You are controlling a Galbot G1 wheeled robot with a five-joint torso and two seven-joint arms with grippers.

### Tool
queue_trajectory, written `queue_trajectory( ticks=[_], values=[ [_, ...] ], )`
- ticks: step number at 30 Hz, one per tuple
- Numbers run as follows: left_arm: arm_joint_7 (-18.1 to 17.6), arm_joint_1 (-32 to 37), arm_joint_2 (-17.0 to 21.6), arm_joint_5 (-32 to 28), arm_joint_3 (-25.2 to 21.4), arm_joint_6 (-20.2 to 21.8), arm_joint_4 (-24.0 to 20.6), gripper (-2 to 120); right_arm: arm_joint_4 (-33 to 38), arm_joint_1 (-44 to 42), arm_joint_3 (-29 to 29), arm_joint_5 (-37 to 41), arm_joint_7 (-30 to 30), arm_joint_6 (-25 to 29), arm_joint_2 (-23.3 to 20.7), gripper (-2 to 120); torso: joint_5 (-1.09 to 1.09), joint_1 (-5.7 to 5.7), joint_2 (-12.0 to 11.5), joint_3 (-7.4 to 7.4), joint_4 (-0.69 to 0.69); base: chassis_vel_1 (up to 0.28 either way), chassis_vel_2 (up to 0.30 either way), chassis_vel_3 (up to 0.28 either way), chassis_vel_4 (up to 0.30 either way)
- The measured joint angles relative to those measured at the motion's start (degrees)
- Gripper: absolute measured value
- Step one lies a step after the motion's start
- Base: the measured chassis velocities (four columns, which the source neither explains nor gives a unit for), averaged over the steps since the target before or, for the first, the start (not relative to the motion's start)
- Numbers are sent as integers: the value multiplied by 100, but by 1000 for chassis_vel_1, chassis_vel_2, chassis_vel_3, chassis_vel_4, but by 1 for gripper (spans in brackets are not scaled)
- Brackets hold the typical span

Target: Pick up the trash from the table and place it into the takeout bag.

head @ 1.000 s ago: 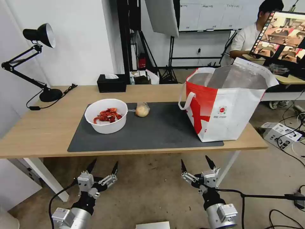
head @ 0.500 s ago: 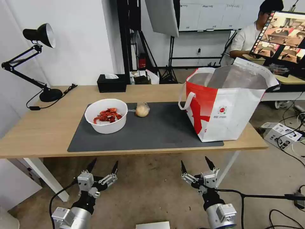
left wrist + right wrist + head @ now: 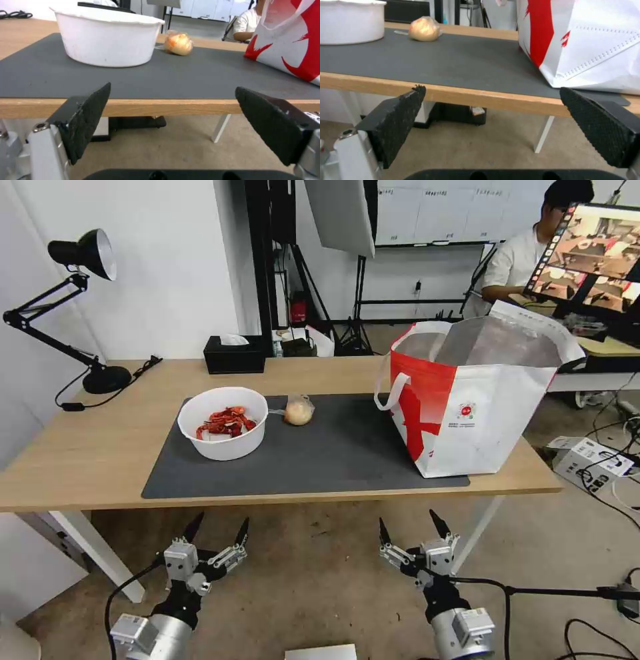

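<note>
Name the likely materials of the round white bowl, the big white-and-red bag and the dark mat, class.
Round white bowl: probably thin matte plastic or foam, with a slightly wavy rim. White-and-red takeout bag: creased coated fabric or paper outside, shiny silver foil lining. Dark grey rectangular mat: flat, matte, possibly felt or rubber.

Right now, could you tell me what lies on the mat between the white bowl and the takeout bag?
Between the white bowl and the takeout bag lies the small clear bag beside the bowl; the rest is bare dark mat, shown in the head view.
</note>
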Motion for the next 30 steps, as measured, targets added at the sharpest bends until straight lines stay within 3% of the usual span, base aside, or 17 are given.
queue_trajectory(
  ticks=[14,22,25,30],
  values=[
    [0,-18,14,-23,-18,0,19,100,272,578,-358,-36,4,-158,-220,100,-1,0,0,0,-1,0,0,0,0],
    [-5,-92,46,-80,-20,8,121,100,-198,2359,-760,879,-560,-252,-382,100,0,0,0,1,0,0,0,0,0],
    [-8,-104,36,-89,-23,13,132,100,-730,3483,-1143,1334,-534,-437,-357,100,0,1,-1,1,0,0,0,0,0],
    [-7,-101,19,-90,-44,16,173,100,-1288,4542,-1609,1838,-406,-684,-234,100,0,1,-2,1,1,0,0,0,0]
  ],
)
